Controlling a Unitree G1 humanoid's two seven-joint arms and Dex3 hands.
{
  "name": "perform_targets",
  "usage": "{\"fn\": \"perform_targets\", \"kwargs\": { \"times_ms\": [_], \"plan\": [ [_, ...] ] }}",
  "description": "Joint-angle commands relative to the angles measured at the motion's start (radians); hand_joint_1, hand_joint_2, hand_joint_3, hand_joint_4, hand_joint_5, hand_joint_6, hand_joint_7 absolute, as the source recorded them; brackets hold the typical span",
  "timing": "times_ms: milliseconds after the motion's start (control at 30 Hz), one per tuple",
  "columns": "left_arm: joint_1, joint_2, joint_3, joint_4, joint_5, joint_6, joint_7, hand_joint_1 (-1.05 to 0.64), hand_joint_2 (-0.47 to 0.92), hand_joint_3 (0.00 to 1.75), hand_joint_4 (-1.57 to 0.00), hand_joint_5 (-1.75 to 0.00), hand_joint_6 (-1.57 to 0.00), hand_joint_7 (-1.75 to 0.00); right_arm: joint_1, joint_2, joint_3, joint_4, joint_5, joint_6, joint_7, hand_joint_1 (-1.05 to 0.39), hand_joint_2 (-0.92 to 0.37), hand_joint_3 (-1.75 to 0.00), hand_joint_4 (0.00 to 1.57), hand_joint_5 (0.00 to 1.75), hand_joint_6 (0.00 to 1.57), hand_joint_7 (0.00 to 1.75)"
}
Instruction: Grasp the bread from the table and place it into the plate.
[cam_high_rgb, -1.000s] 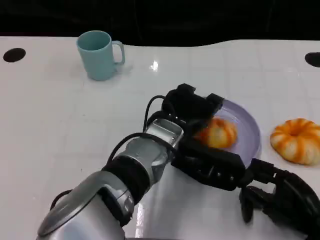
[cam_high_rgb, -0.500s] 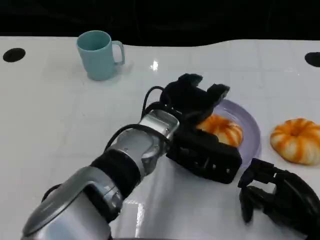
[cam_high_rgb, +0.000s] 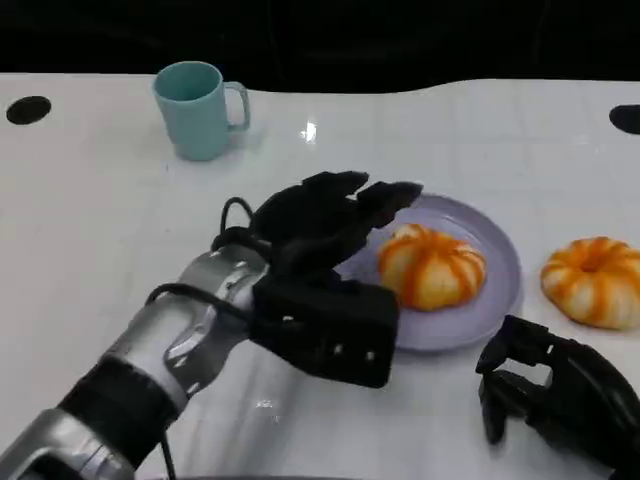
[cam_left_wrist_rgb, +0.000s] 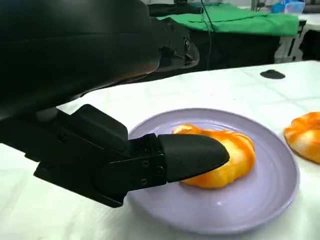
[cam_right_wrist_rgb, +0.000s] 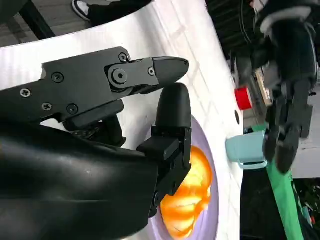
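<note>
One orange striped bread (cam_high_rgb: 432, 266) lies in the purple plate (cam_high_rgb: 497, 250) right of centre. My left hand (cam_high_rgb: 320, 255) hovers just left of the plate with its fingers spread, holding nothing. In the left wrist view a fingertip (cam_left_wrist_rgb: 192, 156) hangs in front of the same bread (cam_left_wrist_rgb: 227, 160) on the plate (cam_left_wrist_rgb: 265, 197), without gripping it. A second bread (cam_high_rgb: 595, 280) sits on the table right of the plate. My right hand (cam_high_rgb: 555, 395) waits empty near the front edge, fingers nearly closed. Past its fingers (cam_right_wrist_rgb: 170, 115), the right wrist view shows the bread (cam_right_wrist_rgb: 192, 197).
A light blue mug (cam_high_rgb: 197, 108) stands at the back left, well away from both hands. Two dark round holes (cam_high_rgb: 28, 108) mark the white table's far corners. The second bread (cam_left_wrist_rgb: 306, 135) lies close to the plate's right rim.
My left hand has let go of the bread and drawn back to the left and toward me. The bread now lies uncovered in the plate. The right hand has stayed put.
</note>
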Motion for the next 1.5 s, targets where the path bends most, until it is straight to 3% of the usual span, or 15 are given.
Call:
{"fn": "perform_targets", "kwargs": {
  "times_ms": [33, 100, 167, 333, 500, 567, 633, 733, 767, 800, 833, 900, 933, 1200, 1500],
  "plan": [
    [0.012, 0.01, 0.016, -0.033, -0.004, 0.003, -0.021, -0.95, 0.92, 0.75, -0.06, -0.11, -0.03, -0.1, 0.015, -0.01, -0.005, 0.009, -0.003, 0.016, -0.007, -0.58, -0.92, -0.19, 0.7, 1.74, 0.68, 1.44],
    [0.16, 0.094, 0.106, -0.109, -0.12, -0.144, 0.017, -0.87, 0.92, 0.7, -0.15, -0.17, -0.08, -0.12, 0.013, -0.016, -0.003, 0.009, -0.01, 0.004, -0.008, -0.58, -0.92, -0.21, 0.7, 1.74, 0.69, 1.44],
    [0.255, 0.135, 0.166, -0.148, -0.208, -0.241, 0.017, -0.82, 0.92, 0.66, -0.2, -0.2, -0.11, -0.13, 0.011, -0.019, -0.002, 0.01, -0.012, 0.004, -0.006, -0.58, -0.92, -0.22, 0.71, 1.75, 0.69, 1.44],
    [0.397, 0.135, 0.25, -0.154, -0.372, -0.386, -0.006, -0.74, 0.92, 0.6, -0.35, -0.29, -0.28, -0.16, 0.013, -0.021, 0.001, 0.003, -0.012, 0.011, -0.013, -0.57, -0.92, -0.21, 0.71, 1.75, 0.7, 1.43],
    [0.47, 0.067, 0.316, -0.079, -0.548, -0.552, -0.028, -0.7, 0.92, 0.56, -0.56, -0.47, -0.55, -0.22, 0.014, -0.022, 0.002, -0.002, -0.008, 0.024, -0.011, -0.57, -0.92, -0.21, 0.71, 1.75, 0.7, 1.44],
    [0.508, 0.03, 0.34, -0.057, -0.654, -0.602, -0.065, -0.67, 0.92, 0.56, -0.54, -0.72, -0.64, -0.25, 0.013, -0.022, 0.002, -0.003, -0.006, 0.028, -0.007, -0.56, -0.92, -0.21, 0.71, 1.75, 0.69, 1.45],
    [0.542, 0.0, 0.363, -0.045, -0.752, -0.626, -0.113, -0.7, 0.92, 0.56, -0.53, -1.13, -0.69, -0.58, 0.014, -0.021, 0.001, -0.004, -0.005, 0.028, -0.005, -0.55, -0.92, -0.22, 0.7, 1.75, 0.69, 1.46],
    [0.548, -0.017, 0.384, -0.035, -0.785, -0.637, -0.156, -0.71, 0.92, 0.55, -0.52, -1.24, -0.68, -0.7, 0.014, -0.02, 0.0, -0.005, -0.006, 0.029, -0.005, -0.55, -0.92, -0.22, 0.7, 1.75, 0.68, 1.47],
    [0.588, -0.035, 0.393, -0.066, -0.859, -0.603, -0.188, -0.72, 0.92, 0.55, -0.52, -1.25, -0.68, -0.71, 0.016, -0.021, 0.004, -0.012, -0.013, 0.032, -0.015, -0.55, -0.92, -0.22, 0.7, 1.75, 0.68, 1.47],
    [0.617, -0.049, 0.401, -0.09, -0.915, -0.575, -0.214, -0.77, 0.92, 0.53, -0.5, -1.53, -0.61, -1.07, 0.017, -0.022, 0.006, -0.018, -0.018, 0.035, -0.022, -0.55, -0.92, -0.21, 0.71, 1.75, 0.68, 1.48],
    [0.647, -0.062, 0.408, -0.117, -0.972, -0.539, -0.242, -0.79, 0.92, 0.52, -0.5, -1.64, -0.55, -1.26, 0.018, -0.022, 0.008, -0.022, -0.022, 0.035, -0.027, -0.56, -0.92, -0.21, 0.71, 1.75, 0.68, 1.48],
    [0.688, -0.083, 0.423, -0.157, -1.062, -0.471, -0.293, -0.8, 0.92, 0.53, -0.58, -1.72, -0.48, -1.57, 0.02, -0.022, 0.01, -0.028, -0.023, 0.04, -0.032, -0.56, -0.92, -0.21, 0.72, 1.75, 0.68, 1.48],
    [0.698, -0.09, 0.43, -0.17, -1.084, -0.447, -0.311, -0.8, 0.92, 0.52, -0.6, -1.73, -0.47, -1.63, 0.02, -0.022, 0.011, -0.03, -0.023, 0.042, -0.033, -0.56, -0.92, -0.21, 0.72, 1.75, 0.68, 1.48],
    [0.774, -0.146, 0.513, -0.259, -1.29, -0.185, -0.451, -0.76, 0.92, 0.44, -0.85, -1.75, -0.58, -1.75, 0.027, -0.025, 0.008, -0.034, -0.017, 0.032, -0.018, -0.58, -0.92, -0.22, 0.72, 1.75, 0.67, 1.5],
    [0.801, -0.196, 0.579, -0.279, -1.318, -0.071, -0.524, -0.8, 0.92, 0.34, -0.91, -1.75, -0.65, -1.75, 0.037, -0.023, 0.003, -0.059, -0.007, 0.071, -0.017, -0.56, -0.92, -0.2, 0.7, 1.75, 0.69, 1.45]
  ]
}}
